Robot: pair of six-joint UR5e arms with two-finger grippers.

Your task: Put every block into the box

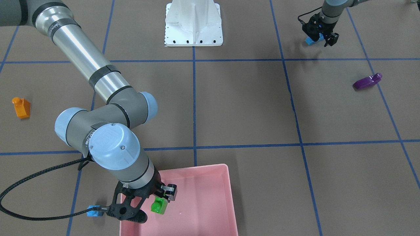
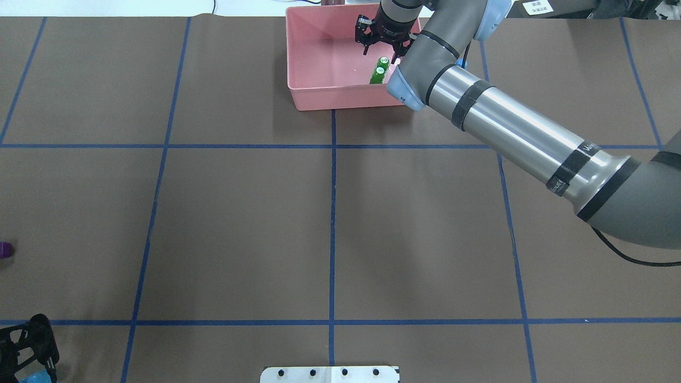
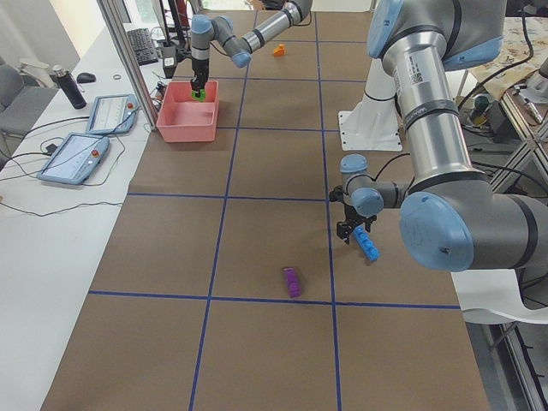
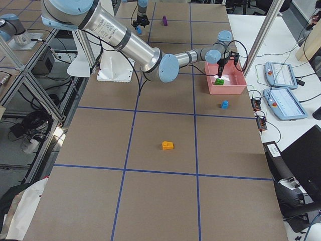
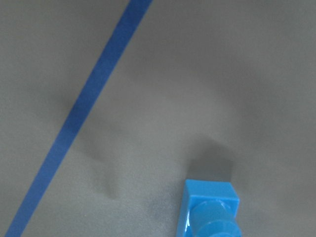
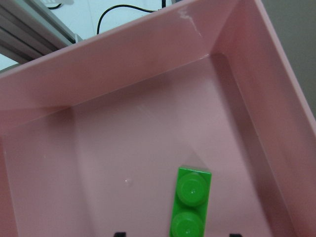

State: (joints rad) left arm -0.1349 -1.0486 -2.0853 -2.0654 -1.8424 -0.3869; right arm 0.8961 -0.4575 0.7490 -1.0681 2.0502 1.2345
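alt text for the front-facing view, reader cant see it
The right end effector hangs open over a green two-stud block lying in the pink tray. On the brown table: an orange sloped block, a purple block, a small light-blue block beside the tray, and a second light-blue block under the left end effector.

A light-blue block lies at the lower edge of the picture, right of the middle, and only its upper end shows, because the frame cuts the rest. On its top one round stud is seen, cut by the lower edge. A soft dark shadow touches the block on its upper side. Well apart to the left of the block, a blue tape line crosses the brown table diagonally.
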